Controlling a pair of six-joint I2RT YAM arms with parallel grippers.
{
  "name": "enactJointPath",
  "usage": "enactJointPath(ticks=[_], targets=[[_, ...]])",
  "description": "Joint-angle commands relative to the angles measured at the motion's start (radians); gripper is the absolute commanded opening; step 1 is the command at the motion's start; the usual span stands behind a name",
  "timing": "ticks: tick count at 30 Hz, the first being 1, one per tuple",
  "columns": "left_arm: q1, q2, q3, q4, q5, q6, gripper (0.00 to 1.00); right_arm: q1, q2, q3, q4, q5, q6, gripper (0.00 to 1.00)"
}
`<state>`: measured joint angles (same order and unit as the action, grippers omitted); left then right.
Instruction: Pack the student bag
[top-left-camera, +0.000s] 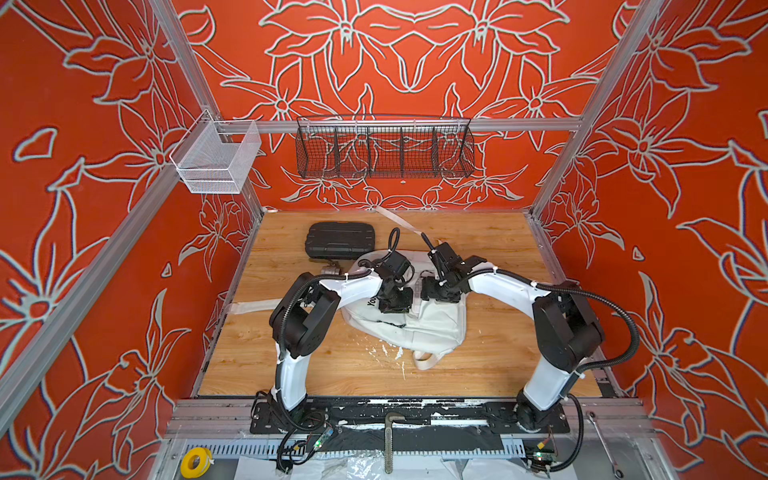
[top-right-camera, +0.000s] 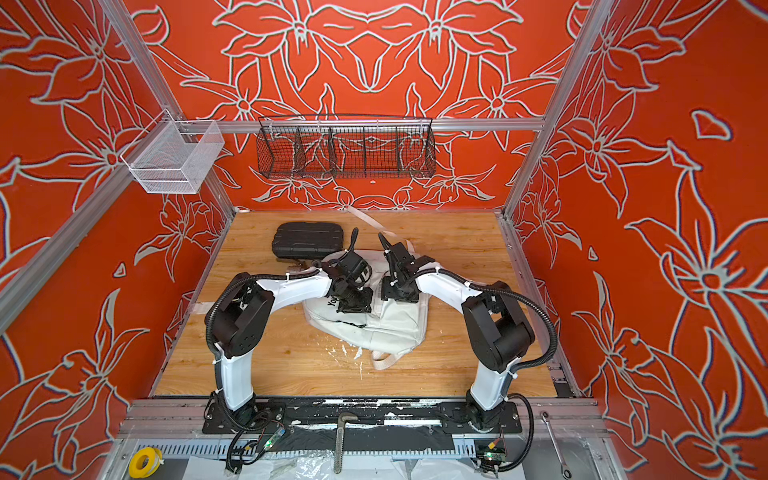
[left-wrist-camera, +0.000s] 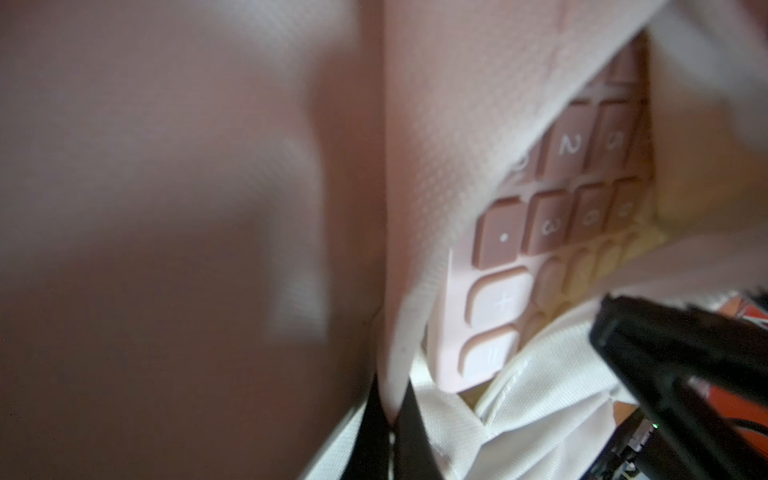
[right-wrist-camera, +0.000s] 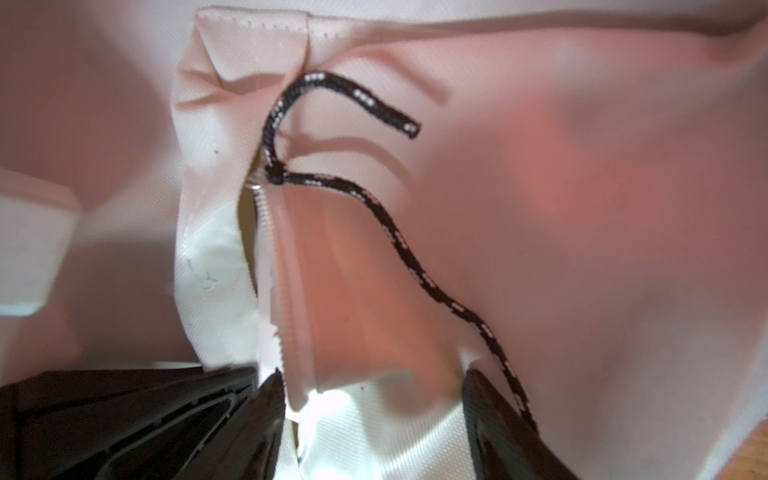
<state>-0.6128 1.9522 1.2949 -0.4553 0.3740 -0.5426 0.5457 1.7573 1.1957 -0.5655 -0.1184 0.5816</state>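
Left gripper (left-wrist-camera: 392, 411) pinched shut on bag (top-left-camera: 436, 328) fabric at its pocket mouth, calculator (left-wrist-camera: 490, 324) half inside; right gripper (right-wrist-camera: 372, 382) open astride the bag's zipper (right-wrist-camera: 270, 266), cord pull (right-wrist-camera: 397, 237) just ahead.

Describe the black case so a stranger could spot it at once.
Start at the wooden table below the black wire basket. At its far left, just behind the white student bag, lies the black case. It is the only dark, hard, ribbed rectangle; the bag is soft and white.
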Motion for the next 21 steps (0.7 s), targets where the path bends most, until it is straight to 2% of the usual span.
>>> enactJointPath(ticks=[1,6,11,14,16,19,21], targets=[[0.017,-0.093,-0.045,0.053,0.164,0.028,0.0,0.014,0.039,-0.021,-0.122,0.005,-0.018,0.71],[0.091,-0.174,-0.123,0.236,0.432,-0.014,0.0,0.015,0.108,0.019,-0.197,0.045,-0.03,0.72],[0.102,-0.101,-0.108,0.403,0.651,-0.081,0.0,0.014,0.077,0.037,-0.145,0.001,-0.023,0.73],[0.105,-0.104,-0.118,0.46,0.722,-0.077,0.0,0.013,0.095,0.057,-0.181,0.024,-0.029,0.74],[0.115,-0.112,-0.143,0.558,0.757,-0.129,0.0,0.011,0.12,0.053,-0.198,0.035,-0.027,0.74],[0.121,-0.119,-0.135,0.559,0.77,-0.12,0.0,0.01,0.149,0.042,-0.206,0.045,-0.012,0.75],[0.122,-0.123,-0.147,0.599,0.786,-0.136,0.0,0.008,0.135,0.023,-0.157,0.007,-0.011,0.75]])
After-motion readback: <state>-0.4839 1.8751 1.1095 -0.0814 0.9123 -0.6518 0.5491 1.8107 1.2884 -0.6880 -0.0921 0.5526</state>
